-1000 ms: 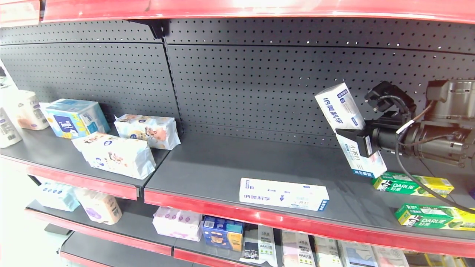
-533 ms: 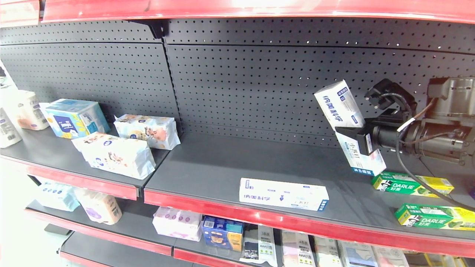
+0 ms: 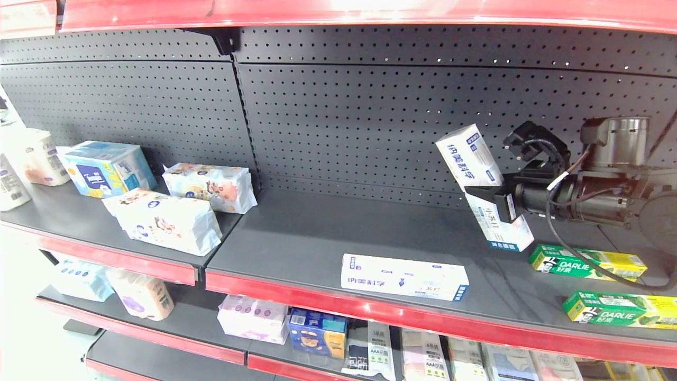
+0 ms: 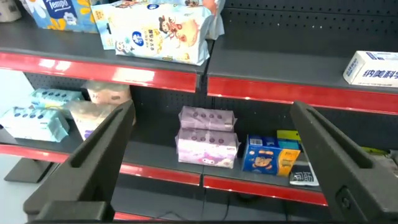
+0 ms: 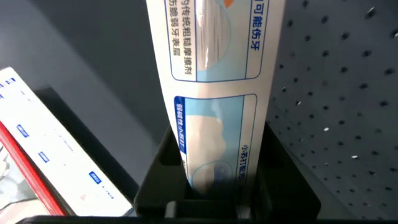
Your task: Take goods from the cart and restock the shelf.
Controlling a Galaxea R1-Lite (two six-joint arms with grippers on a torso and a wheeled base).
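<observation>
We see right claw grasping tilted white box over shelf; left claw released, spread wide.

Middle shelf, stocked at both ends, with one box held over its right section.

On the left section, one tissue pack lies near the front edge and two others lie farther back. On the right section, a flat box lies along the near edge. To its right lie a far box and, nearer, a near box. The right gripper holds a tilted box between the flat box and the back panel, just left of the far box.
</observation>
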